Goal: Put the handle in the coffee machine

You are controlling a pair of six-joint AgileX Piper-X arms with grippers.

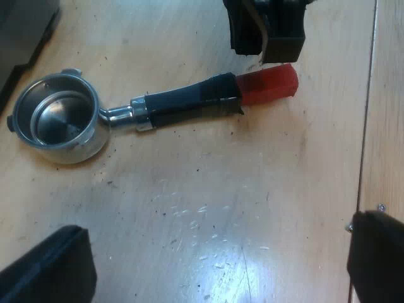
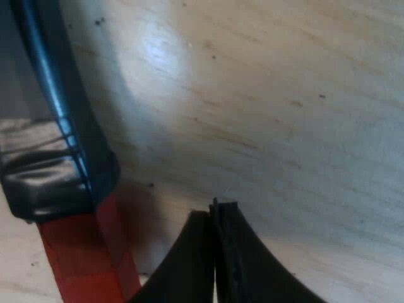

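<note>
The holder (image 1: 154,111) lies flat on the worktop (image 1: 252,189), my left gripper (image 1: 214,255) spread wide near it, my right gripper (image 2: 214,211) pressed together, empty, beside its red end (image 2: 82,265).

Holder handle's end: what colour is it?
Red; the handle's end shows best in the left wrist view.

Light wood worktop (image 1: 208,208), glossy and scuffed; dark specks (image 2: 99,22) scattered on it; a seam (image 1: 369,95) runs across it.
</note>
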